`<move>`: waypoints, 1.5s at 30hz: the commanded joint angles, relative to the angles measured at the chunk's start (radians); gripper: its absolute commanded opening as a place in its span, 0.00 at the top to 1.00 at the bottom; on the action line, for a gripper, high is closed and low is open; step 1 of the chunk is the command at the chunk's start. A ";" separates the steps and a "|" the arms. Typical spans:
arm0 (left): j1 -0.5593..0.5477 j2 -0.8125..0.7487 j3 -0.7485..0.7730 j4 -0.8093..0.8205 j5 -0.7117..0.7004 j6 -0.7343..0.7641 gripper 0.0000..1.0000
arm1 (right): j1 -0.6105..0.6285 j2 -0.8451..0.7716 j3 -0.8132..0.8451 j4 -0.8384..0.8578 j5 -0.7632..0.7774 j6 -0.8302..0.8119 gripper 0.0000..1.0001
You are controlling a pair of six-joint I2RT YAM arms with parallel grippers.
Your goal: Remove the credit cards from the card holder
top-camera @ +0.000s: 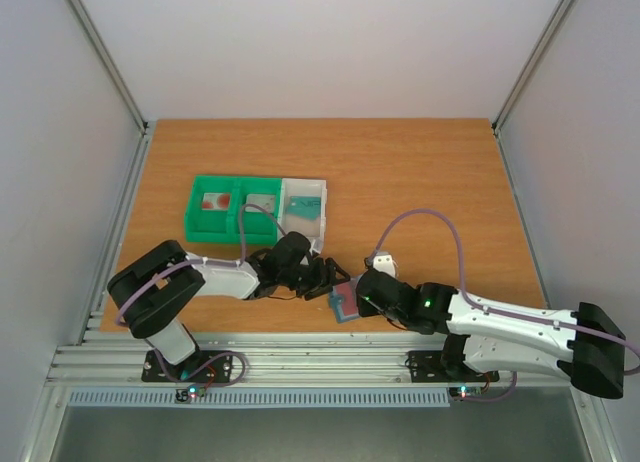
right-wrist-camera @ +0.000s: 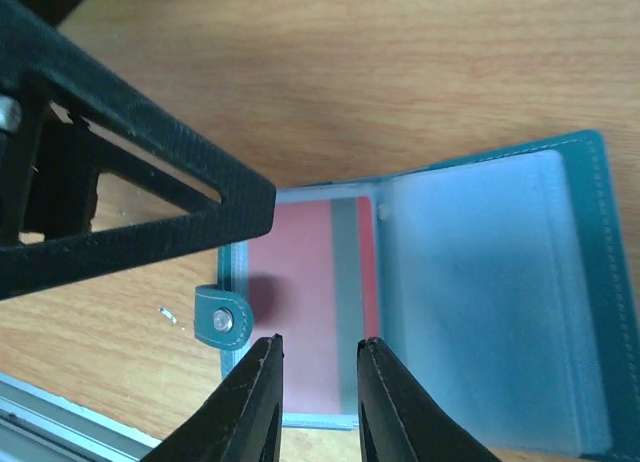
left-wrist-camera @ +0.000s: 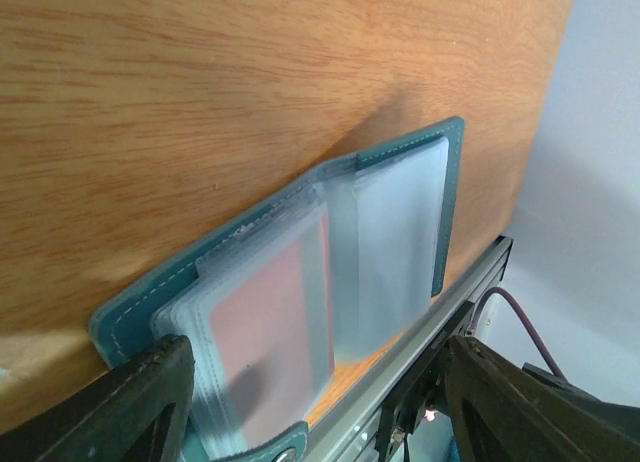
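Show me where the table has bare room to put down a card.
Free: the far strip of table behind the green tray and the white tray; also the wide patch right of the white tray. Crowded: the near middle, where the left gripper and right gripper meet at the card holder.

1 card holder (right-wrist-camera: pixel 600 232), 4 credit cards (right-wrist-camera: pixel 300 272), 1 green tray (top-camera: pixel 195 218), 1 white tray (top-camera: pixel 305 185).

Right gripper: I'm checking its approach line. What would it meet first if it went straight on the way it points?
Most likely the red plastic card showing in the open teal folding card holder. The right gripper points down at it, jaws narrowly apart. Depth is unclear.
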 commanded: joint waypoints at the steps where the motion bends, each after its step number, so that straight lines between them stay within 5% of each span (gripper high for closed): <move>1: 0.005 0.030 0.033 0.086 -0.008 -0.005 0.30 | -0.007 0.057 -0.024 0.099 -0.029 -0.035 0.77; 23: 0.010 0.064 0.047 0.126 0.012 -0.016 0.31 | -0.080 0.226 -0.213 0.368 -0.118 0.090 0.82; 45: -0.002 0.051 0.062 0.097 0.023 -0.012 0.31 | -0.082 0.248 -0.235 0.401 -0.129 0.126 0.83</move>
